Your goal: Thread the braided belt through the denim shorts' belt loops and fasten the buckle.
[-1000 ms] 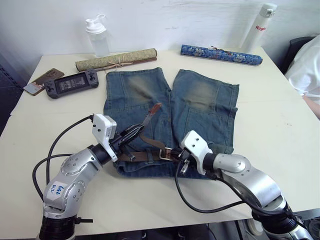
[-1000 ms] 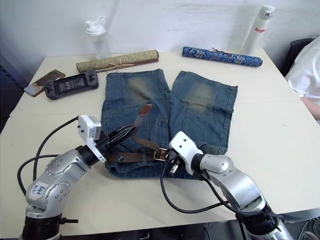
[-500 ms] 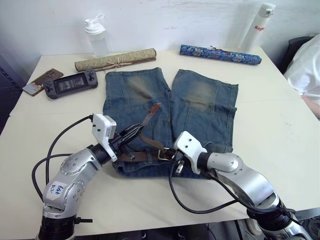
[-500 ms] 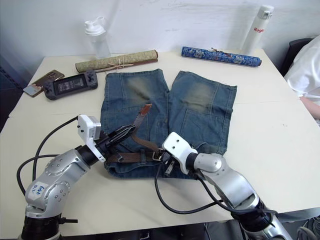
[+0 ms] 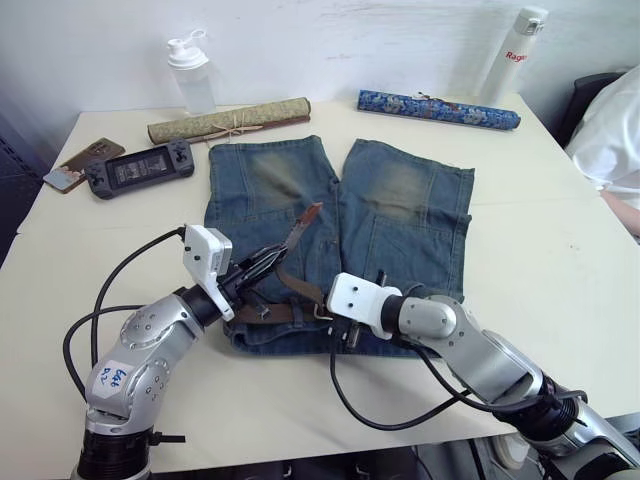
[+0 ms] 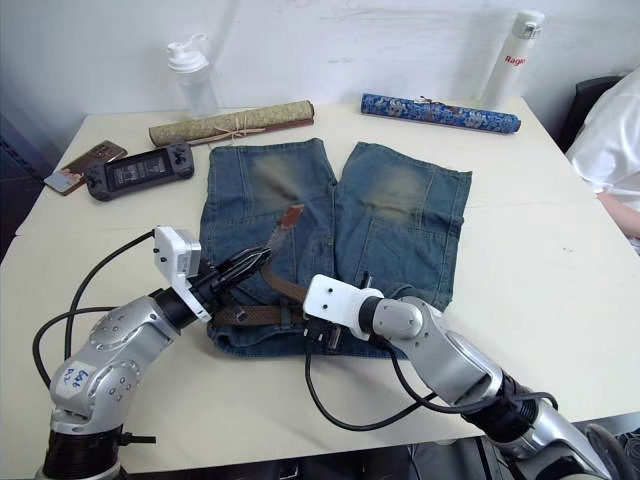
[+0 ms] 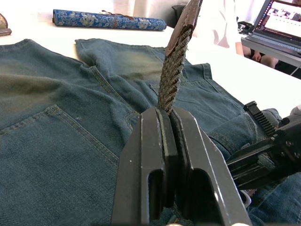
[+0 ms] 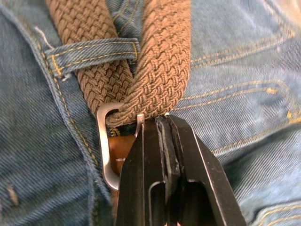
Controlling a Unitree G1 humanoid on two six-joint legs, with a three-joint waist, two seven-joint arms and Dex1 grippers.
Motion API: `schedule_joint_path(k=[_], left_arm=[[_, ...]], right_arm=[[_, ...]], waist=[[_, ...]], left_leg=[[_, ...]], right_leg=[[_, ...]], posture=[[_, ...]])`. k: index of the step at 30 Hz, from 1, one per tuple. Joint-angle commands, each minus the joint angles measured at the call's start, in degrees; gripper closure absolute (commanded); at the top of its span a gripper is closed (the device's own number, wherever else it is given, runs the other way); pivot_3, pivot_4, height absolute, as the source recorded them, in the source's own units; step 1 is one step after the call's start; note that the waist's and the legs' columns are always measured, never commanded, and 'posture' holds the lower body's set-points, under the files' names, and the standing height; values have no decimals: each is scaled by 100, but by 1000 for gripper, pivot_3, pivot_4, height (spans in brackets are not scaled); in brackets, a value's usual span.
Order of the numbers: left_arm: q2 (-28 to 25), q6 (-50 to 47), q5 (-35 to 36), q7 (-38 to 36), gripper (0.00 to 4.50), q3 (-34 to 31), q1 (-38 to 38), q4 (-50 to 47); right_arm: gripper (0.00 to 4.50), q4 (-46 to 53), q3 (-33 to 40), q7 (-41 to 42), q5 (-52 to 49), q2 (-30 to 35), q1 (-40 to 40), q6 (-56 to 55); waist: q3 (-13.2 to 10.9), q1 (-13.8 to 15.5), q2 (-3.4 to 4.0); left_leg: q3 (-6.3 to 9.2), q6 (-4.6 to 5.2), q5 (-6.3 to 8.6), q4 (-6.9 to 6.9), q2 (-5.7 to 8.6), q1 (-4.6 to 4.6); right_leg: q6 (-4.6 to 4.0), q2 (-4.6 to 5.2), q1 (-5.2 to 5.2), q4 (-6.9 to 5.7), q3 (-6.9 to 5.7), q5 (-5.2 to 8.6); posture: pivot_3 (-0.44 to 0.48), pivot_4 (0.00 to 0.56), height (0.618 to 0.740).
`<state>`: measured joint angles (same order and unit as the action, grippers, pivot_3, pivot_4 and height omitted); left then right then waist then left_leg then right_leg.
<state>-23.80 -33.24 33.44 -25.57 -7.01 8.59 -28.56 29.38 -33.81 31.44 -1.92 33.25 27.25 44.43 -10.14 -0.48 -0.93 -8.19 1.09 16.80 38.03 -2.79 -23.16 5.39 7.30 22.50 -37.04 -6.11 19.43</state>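
The denim shorts (image 5: 400, 200) lie flat on the table, waistband nearest me. The braided belt (image 5: 272, 312) runs along the waistband under a belt loop (image 8: 94, 52). Its free end rises over the left leg to a tan tip (image 5: 309, 215). My left gripper (image 7: 167, 113) is shut on that raised strand just below the tip. At the waistband's middle, my right gripper (image 8: 162, 121) is shut at the silver buckle (image 8: 106, 155), where the braid passes through the frame. Its fingertips (image 8: 176, 136) press against the prong and strap.
Along the table's far edge stand a clear bottle (image 5: 190, 72), a rolled green mat (image 5: 230, 120), a rolled blue patterned tube (image 5: 438, 108) and a white flask (image 5: 515, 50). A game console (image 5: 140, 168) and phone (image 5: 72, 165) lie far left. A person's sleeve (image 5: 610, 140) is at the right.
My right gripper has slid left along the waistband onto the buckle. The left gripper keeps its hold on the raised belt end.
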Motion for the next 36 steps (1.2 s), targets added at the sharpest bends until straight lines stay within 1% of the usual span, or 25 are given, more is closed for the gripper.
schedule_joint_path(k=[1, 5, 8, 11, 17, 21, 29, 36], left_arm=[[-99, 106, 19, -63, 4500, -128, 54, -116], [-256, 129, -20, -179, 4500, -266, -184, -98], [-440, 223, -98, -353, 4500, -428, -471, 4], [-568, 332, -190, -488, 4500, -490, -606, 159], [-617, 406, -211, -576, 4500, -467, -558, 270], [-610, 398, -226, -575, 4500, -435, -484, 287], [-591, 349, -221, -524, 4500, -403, -371, 233], [-566, 364, -235, -491, 4500, -376, -322, 237]], right_arm=[[4462, -150, -367, 206, 526, 337, -137, -307], [4462, 91, 205, -62, 510, 262, -438, -244], [4462, 451, 744, -386, 494, 117, -801, -287], [4462, 752, 954, -504, 449, 23, -1066, -209], [4462, 957, 815, -428, 558, -33, -1205, -167], [4462, 917, 668, -339, 671, -53, -1123, -401], [4462, 385, 159, -53, 1078, -82, -669, -902], [4462, 106, -166, 217, 1528, -44, -493, -1384]], waist=[[1, 1, -1], [1, 16, -1], [1, 26, -1], [1, 42, -1], [-1, 23, 0], [-2, 21, 1], [-2, 18, 0], [-2, 17, 0]], left_leg=[[0, 0, 0, 0, 0, 0], [0, 0, 0, 0, 0, 1], [0, 0, 0, 0, 1, 0], [2, 0, 0, 0, 3, -1], [2, -2, 3, -7, 4, -5], [0, -2, 3, -9, 4, -5], [0, -2, 3, -8, 4, -5], [-2, -2, 2, -8, 5, -4]], right_leg=[[0, 0, 0, 0, -1, 0], [0, 1, -2, 2, -1, 0], [0, 2, -2, 2, -1, 0], [0, 6, -2, 3, -2, 0], [3, 10, 3, 10, 1, -2], [3, 8, 4, 10, -2, -2], [3, 7, 4, 10, -3, -2], [3, 7, 4, 10, -3, -2]], posture=[[0, 150, 717], [0, 150, 717], [0, 150, 717], [0, 150, 717], [0, 150, 717], [0, 150, 717], [0, 150, 717], [0, 150, 717]])
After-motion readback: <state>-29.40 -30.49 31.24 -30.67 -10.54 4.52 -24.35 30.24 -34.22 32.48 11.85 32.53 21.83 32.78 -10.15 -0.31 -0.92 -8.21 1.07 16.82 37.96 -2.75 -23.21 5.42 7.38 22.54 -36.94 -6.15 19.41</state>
